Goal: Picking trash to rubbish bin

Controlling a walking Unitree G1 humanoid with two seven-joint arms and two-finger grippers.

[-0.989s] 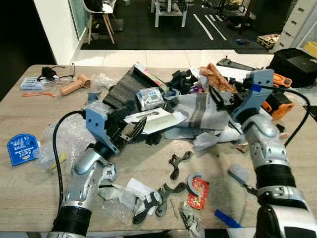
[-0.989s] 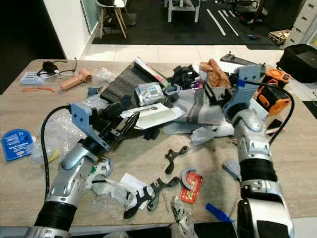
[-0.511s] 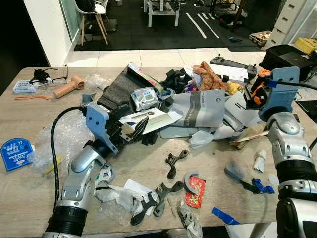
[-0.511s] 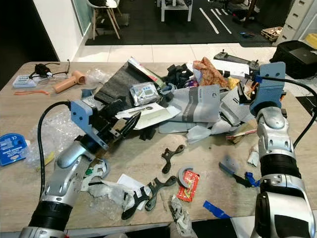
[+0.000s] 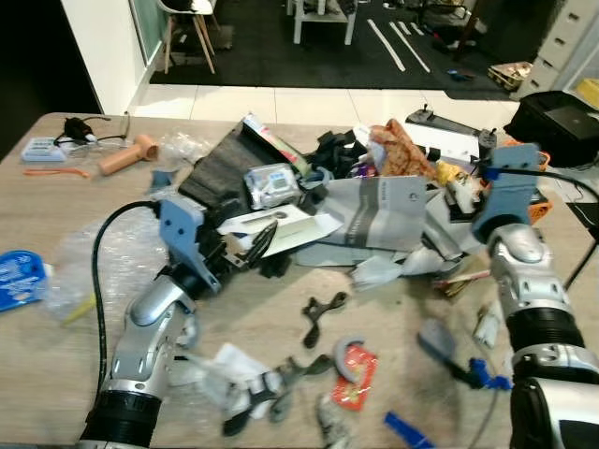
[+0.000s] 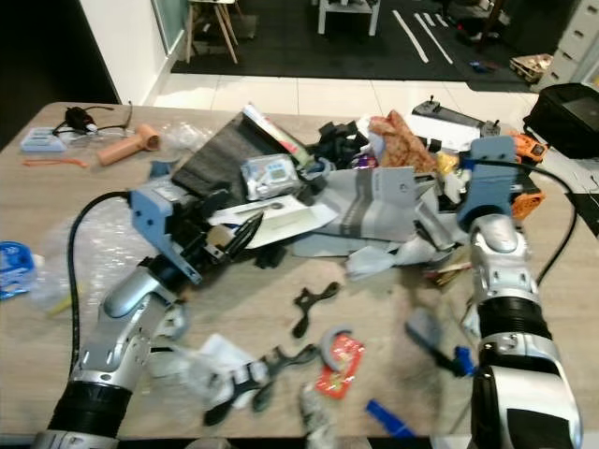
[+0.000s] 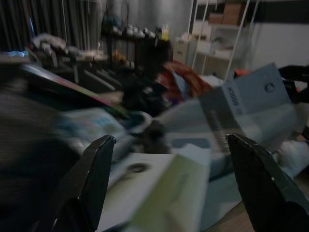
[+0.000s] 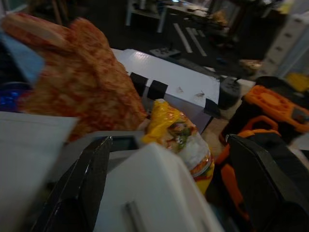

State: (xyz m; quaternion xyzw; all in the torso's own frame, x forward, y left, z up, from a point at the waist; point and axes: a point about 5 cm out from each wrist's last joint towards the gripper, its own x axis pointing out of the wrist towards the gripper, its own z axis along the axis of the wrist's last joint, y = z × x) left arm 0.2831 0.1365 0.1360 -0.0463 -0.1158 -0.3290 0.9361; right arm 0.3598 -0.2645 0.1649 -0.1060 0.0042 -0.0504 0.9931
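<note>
A heap of trash covers the wooden table (image 5: 56,215): a grey bag (image 5: 379,210), a white envelope (image 5: 281,224), an orange-red crumpled wrapper (image 5: 398,154) and a yellow snack packet (image 8: 176,133). My left gripper (image 5: 251,245) is open at the heap's left side, its fingers (image 7: 94,174) spread before the envelope (image 7: 159,193), holding nothing. My right gripper (image 8: 171,193) is open at the heap's right end, facing the yellow packet and the orange-red wrapper (image 8: 82,82). In the eye views, trash hides the right fingertips behind the blue wrist block (image 5: 510,182).
Loose bits lie on the near table: black plastic pieces (image 5: 318,313), a red wrapper (image 5: 354,363), bubble wrap (image 5: 84,262) and a blue round tag (image 5: 19,278). An orange tool (image 8: 275,108) sits at the right edge. Glasses (image 5: 80,126) lie far left. A black bag (image 5: 557,117) rests on the floor.
My right arm swung from over the grey bag out to the heap's right end, then eased back in slightly. The left arm has barely moved. The camera shifted a little.
</note>
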